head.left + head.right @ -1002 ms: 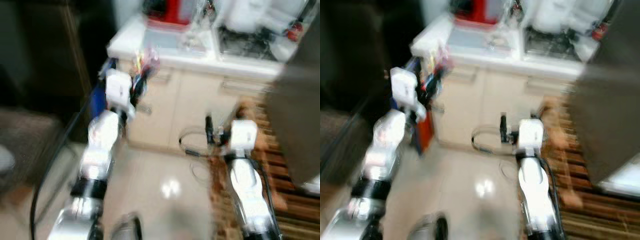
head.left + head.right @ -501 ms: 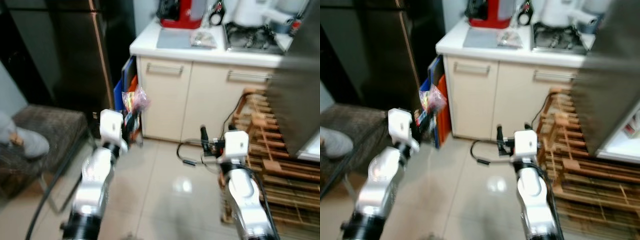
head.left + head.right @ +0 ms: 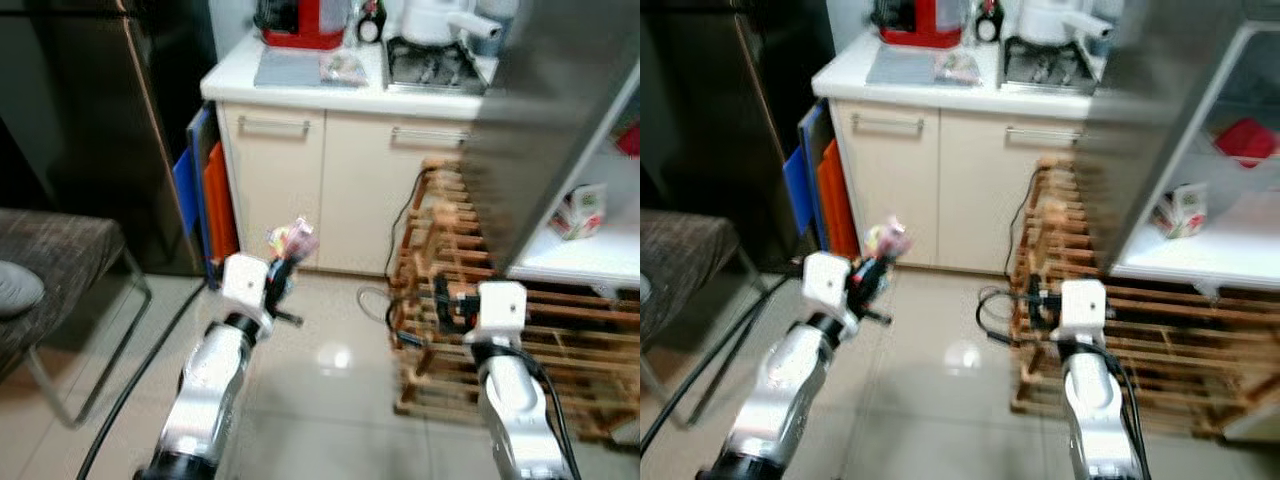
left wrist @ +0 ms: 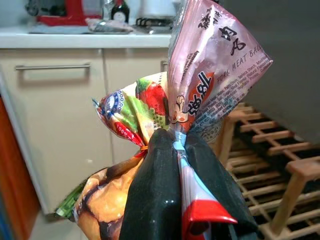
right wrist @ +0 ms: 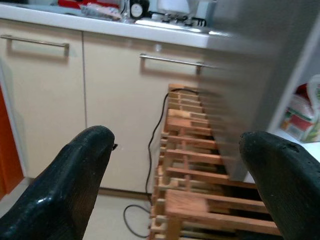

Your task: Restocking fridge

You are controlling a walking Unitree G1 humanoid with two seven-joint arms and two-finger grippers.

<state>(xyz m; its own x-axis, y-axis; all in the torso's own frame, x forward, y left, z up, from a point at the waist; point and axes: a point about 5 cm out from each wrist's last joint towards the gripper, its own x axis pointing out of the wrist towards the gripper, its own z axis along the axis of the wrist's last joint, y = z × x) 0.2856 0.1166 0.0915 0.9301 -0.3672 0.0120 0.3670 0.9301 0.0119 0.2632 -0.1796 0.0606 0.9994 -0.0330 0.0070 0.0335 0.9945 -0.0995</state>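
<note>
My left gripper (image 4: 176,150) is shut on the twisted neck of a bundle of colourful plastic food packets (image 4: 210,65), one pink and printed "pork meat ball". In the eye views the packets (image 3: 293,240) stick up from the left gripper (image 3: 278,278) above the floor, in front of the cream cabinet. The right gripper (image 5: 175,175) is open with nothing between its fingers and points at the wooden rack. The open fridge is at the right: its grey side wall faces me, and its white shelf (image 3: 590,262) carries a carton (image 3: 578,210) with a red container (image 3: 1243,140) behind.
A low wooden slatted rack (image 3: 430,250) with a black cable stands below the fridge shelf. A cream cabinet (image 3: 330,180) with a hob and red appliance is ahead. Blue and orange boards (image 3: 200,195) lean beside it. A chair (image 3: 60,270) is at the left. The tiled floor (image 3: 330,400) lies between.
The whole view has swung right, bringing the fridge shelf and wooden rack closer. The left gripper still holds the packets; the right stays open.
</note>
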